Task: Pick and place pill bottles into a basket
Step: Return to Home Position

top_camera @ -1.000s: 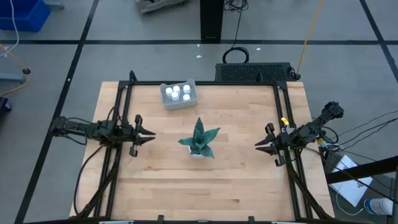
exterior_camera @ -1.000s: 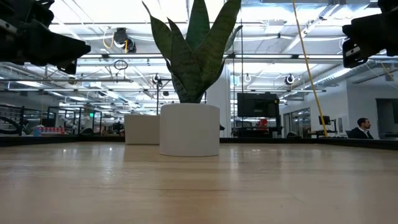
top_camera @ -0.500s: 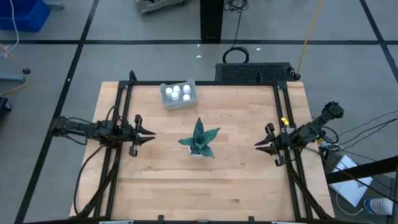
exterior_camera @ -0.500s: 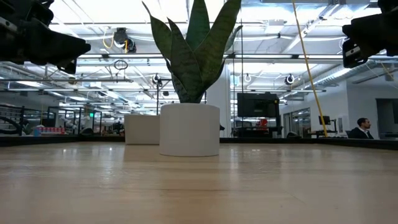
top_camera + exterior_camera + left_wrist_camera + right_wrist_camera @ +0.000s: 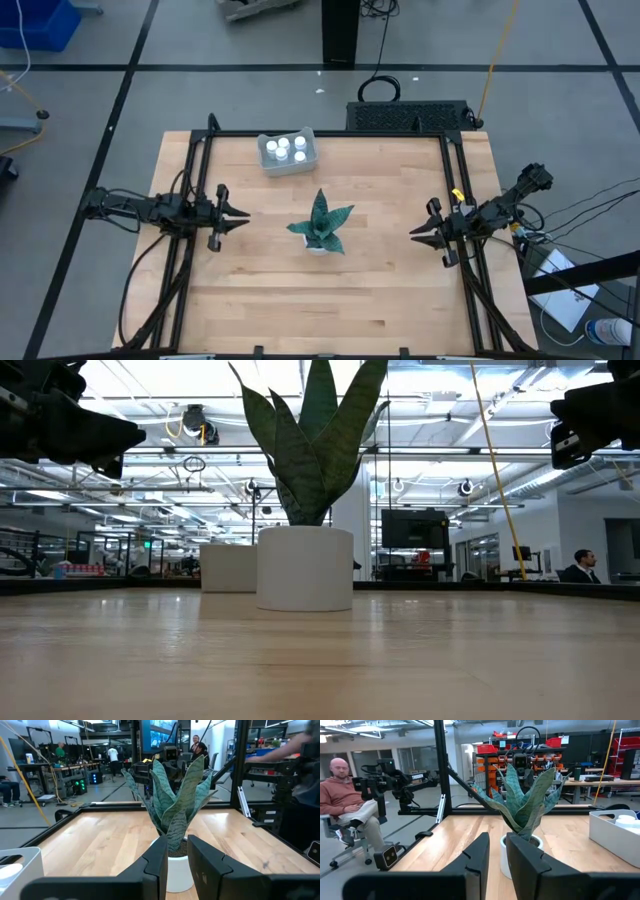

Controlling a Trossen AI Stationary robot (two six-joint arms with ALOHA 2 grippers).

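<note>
1. the wooden table [image 5: 380, 290] carried little besides the plant, and no bottle lay loose on it.
2. the snake plant [image 5: 320, 225] stood mid-table, probably as an obstacle the arms had to work around.
3. the basket [image 5: 266, 166] sat behind the plant, near the table's far edge and toward the left arm's side, likely within that arm's easy reach.
4. the left gripper [image 5: 243, 217] hovered well apart from the plant on its left, aimed at it, its fingers parted by a narrow gap and holding nothing.
5. the right gripper [image 5: 414, 233] mirrored it on the plant's other side, likewise slightly parted and empty; both looked parked.
6. the pill bottles [image 5: 284, 144], apparently five, stood upright and packed together inside the basket, so the job looked finished.
</note>
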